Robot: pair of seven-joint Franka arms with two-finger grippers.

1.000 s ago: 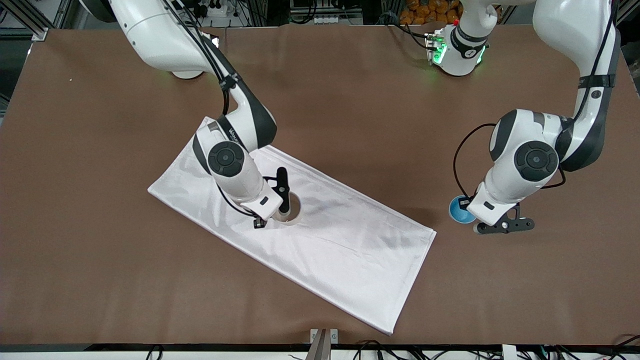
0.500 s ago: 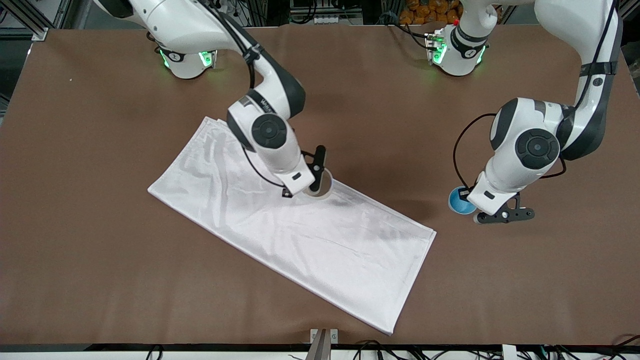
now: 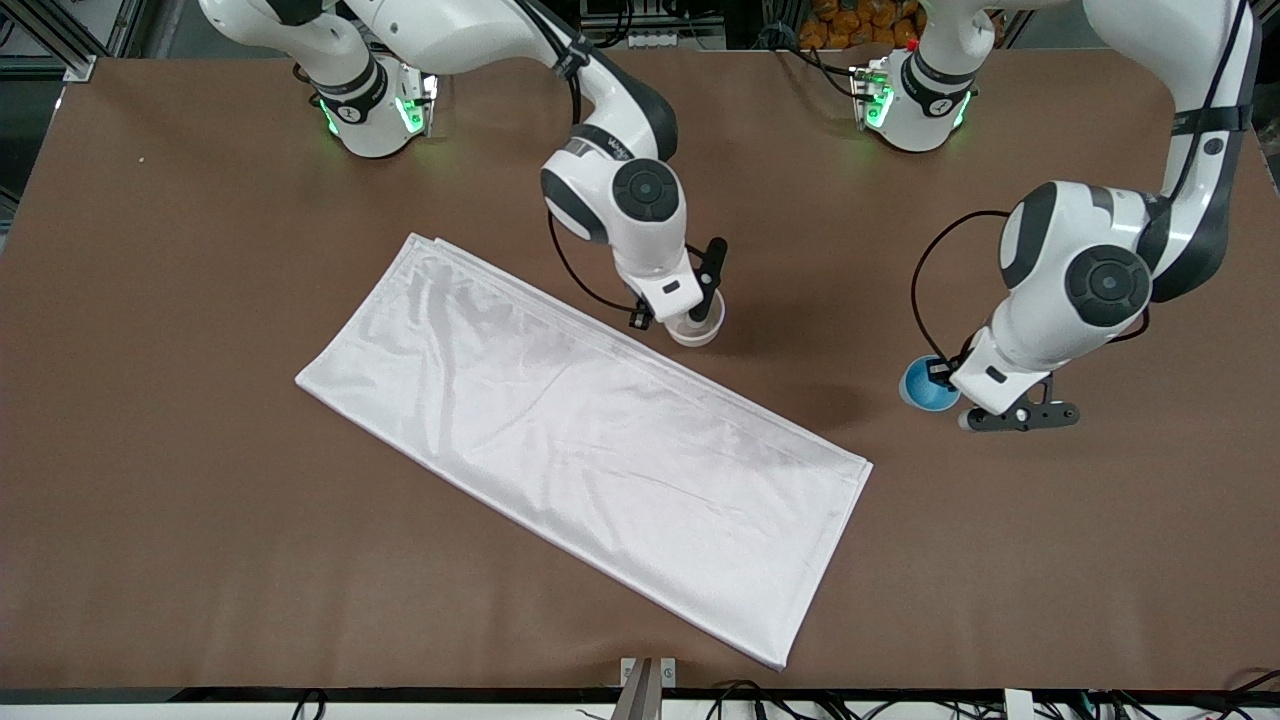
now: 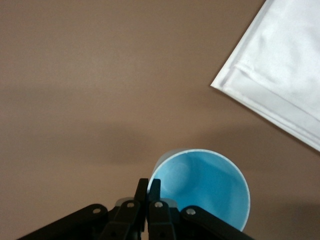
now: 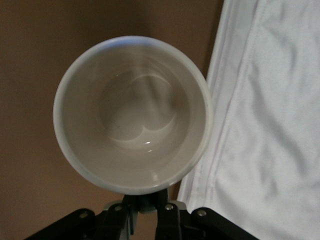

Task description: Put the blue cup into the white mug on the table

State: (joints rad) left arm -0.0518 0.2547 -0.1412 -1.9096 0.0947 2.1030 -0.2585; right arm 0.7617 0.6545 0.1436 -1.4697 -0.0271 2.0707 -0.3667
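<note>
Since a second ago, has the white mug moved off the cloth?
Yes. The right gripper has carried the white mug off the white cloth, toward the robots' bases and the left arm's end; it is now over bare table.

Glossy, seemingly ceramic white mug (image 5: 132, 114); matte table (image 3: 200, 520)

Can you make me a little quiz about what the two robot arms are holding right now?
1. True or false: the blue cup is already inside the white mug.
2. Which gripper grips the white mug's rim? A) left gripper B) right gripper C) neither
3. Fill in: the mug is over the bare table, just beside the edge of the white ____.

Key
1. False. The left gripper pinches the cup's rim, toward the left arm's end of the table, well apart from the mug.
2. B
3. cloth
</note>
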